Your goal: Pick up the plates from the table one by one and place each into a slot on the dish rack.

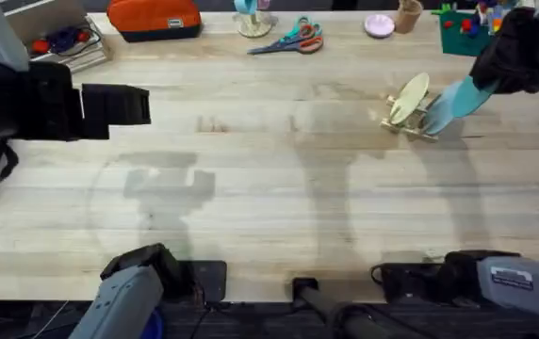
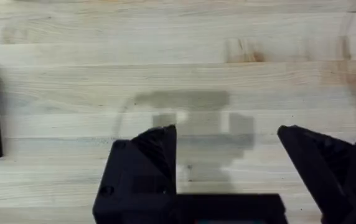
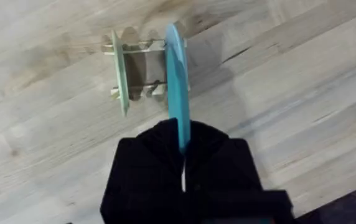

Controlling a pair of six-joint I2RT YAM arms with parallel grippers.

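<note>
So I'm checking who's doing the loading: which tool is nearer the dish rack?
The right tool: it holds the cyan plate on edge right at the dish rack. The left tool hangs open over bare table far to the left.

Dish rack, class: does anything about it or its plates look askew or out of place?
Nothing stands out. The dish rack holds a cream plate on edge; the right gripper holds the cyan plate edge-on at the rack.

The left gripper hangs over the left side of the table, fingers spread wide — nothing between them. The right arm reaches to the far right, its gripper (fingers pressed together) clamped on a cyan plate's edge.
</note>
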